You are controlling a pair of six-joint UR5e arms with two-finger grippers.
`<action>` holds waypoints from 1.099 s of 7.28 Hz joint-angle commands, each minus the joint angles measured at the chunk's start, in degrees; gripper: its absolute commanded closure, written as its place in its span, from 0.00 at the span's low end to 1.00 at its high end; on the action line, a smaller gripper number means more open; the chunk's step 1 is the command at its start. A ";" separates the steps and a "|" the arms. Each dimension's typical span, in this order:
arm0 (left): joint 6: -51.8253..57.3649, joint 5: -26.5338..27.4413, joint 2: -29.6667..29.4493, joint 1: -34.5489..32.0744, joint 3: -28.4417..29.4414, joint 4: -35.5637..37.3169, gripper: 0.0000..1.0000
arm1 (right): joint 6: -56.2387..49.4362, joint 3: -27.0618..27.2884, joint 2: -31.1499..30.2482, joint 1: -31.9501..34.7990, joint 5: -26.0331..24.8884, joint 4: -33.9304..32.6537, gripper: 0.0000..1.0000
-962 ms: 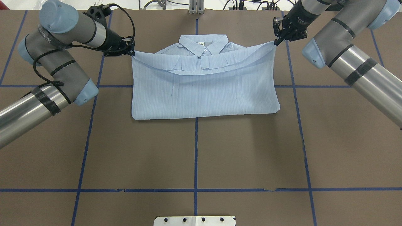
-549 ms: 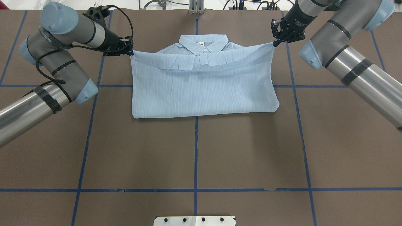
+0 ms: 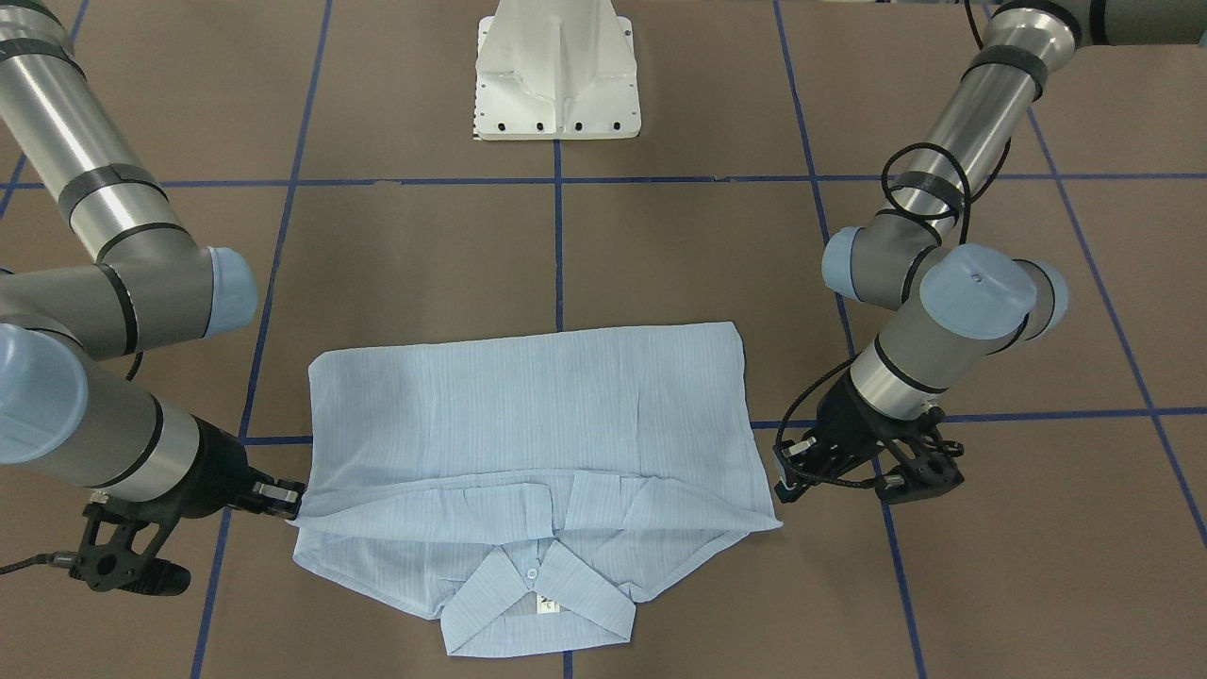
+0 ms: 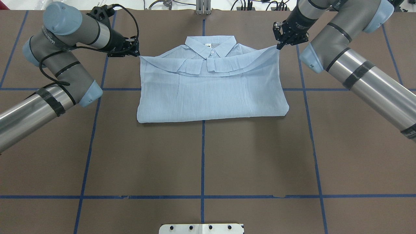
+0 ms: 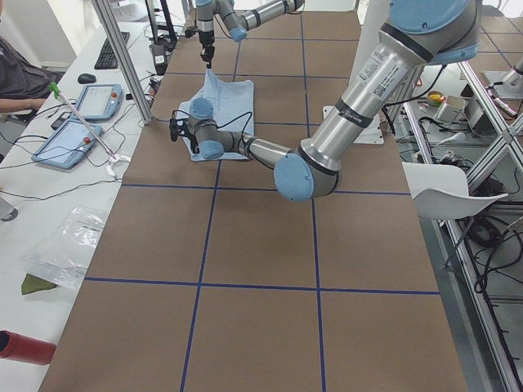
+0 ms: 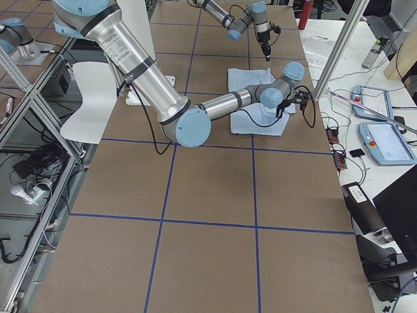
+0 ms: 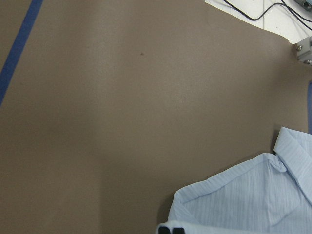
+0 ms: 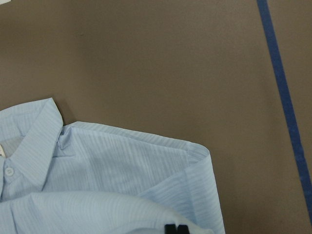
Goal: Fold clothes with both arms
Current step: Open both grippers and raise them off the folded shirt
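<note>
The light blue striped shirt [image 4: 211, 94] lies on the brown table, collar [image 4: 211, 44] at the far side, with its lower half folded up over the chest. My left gripper [image 4: 137, 54] has just let go of the left corner of the raised hem, and my right gripper [image 4: 279, 46] is shut on the right corner. The hem sags between them just below the collar. From the front, the shirt [image 3: 528, 415] spans between the right gripper [image 3: 294, 500] and the left gripper [image 3: 783, 481]. Both wrist views show cloth [image 7: 253, 195] [image 8: 122, 170] at the black fingertips.
The white pedestal base [image 3: 556, 85] stands at the robot's side of the table. Blue tape lines [image 4: 202, 156] grid the brown surface. Cables and a metal bracket [image 4: 203, 8] line the far edge. A side bench holds tablets [image 5: 86, 102], with a person's arm [image 5: 20, 77] beside them.
My right gripper has moved left and slightly down with its corner. The left gripper has edged right. The held hem sags lower again and the shirt's side edges have drawn inward.
</note>
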 commanded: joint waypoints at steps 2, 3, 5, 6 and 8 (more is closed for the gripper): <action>-0.88 0.11 0.40 -0.44 -0.19 -0.66 0.00 | -0.93 1.82 -1.98 -0.61 -2.01 0.01 0.00; -1.06 0.11 0.49 -0.44 -0.37 -0.66 0.00 | -1.63 3.48 -3.13 -0.70 -2.01 0.01 0.00; -2.55 0.02 1.19 -0.44 -2.30 -0.31 0.00 | -1.90 11.55 -10.31 -4.90 -2.10 0.27 0.00; -2.73 0.02 1.37 -0.53 -3.18 0.04 0.00 | -1.21 16.46 -14.18 -7.01 -1.84 0.36 0.00; -3.17 0.02 1.37 -0.53 -3.53 0.13 0.00 | -1.29 17.92 -17.29 -8.34 -2.36 0.19 0.01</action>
